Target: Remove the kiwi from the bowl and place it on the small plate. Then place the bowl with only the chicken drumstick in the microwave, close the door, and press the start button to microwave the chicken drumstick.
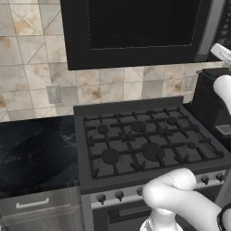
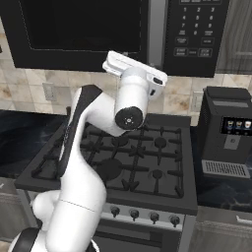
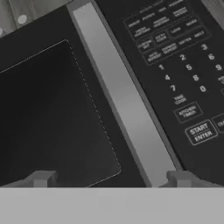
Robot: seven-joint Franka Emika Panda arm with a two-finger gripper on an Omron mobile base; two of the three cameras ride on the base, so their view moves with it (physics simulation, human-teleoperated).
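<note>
Microwave hangs above the stove, its door flush w/ the body, dark window bordered by a dotted line. In hand view the cam looks straight at the front, rolled so the door's grey handle strip runs diagonally from top-left to bottom-right; window on one side of it, control panel w/ number keys on the other. START/ENTER button sits near the panel's lower edge, just off the handle strip. Gripper is spread wide, nothing between the tips; one fingertip lies over the window, the other one over the handle strip's lower end. Can't tell whether the tips touch the door or hover close. In right base view the white arm rises from lower left, bends over the stove's front-left area, and the wrist reaches up to the microwave's bottom edge near the seam betw. door and panel. Free room: the stove grates under the arm are bare, and so is the dark counter left of the stove. Tight side: black coffee machine stands just right of the stove, under the panel end; wall outlet on the tiles behind the counter. Stove knobs line the front edge, below the elbow.
</note>
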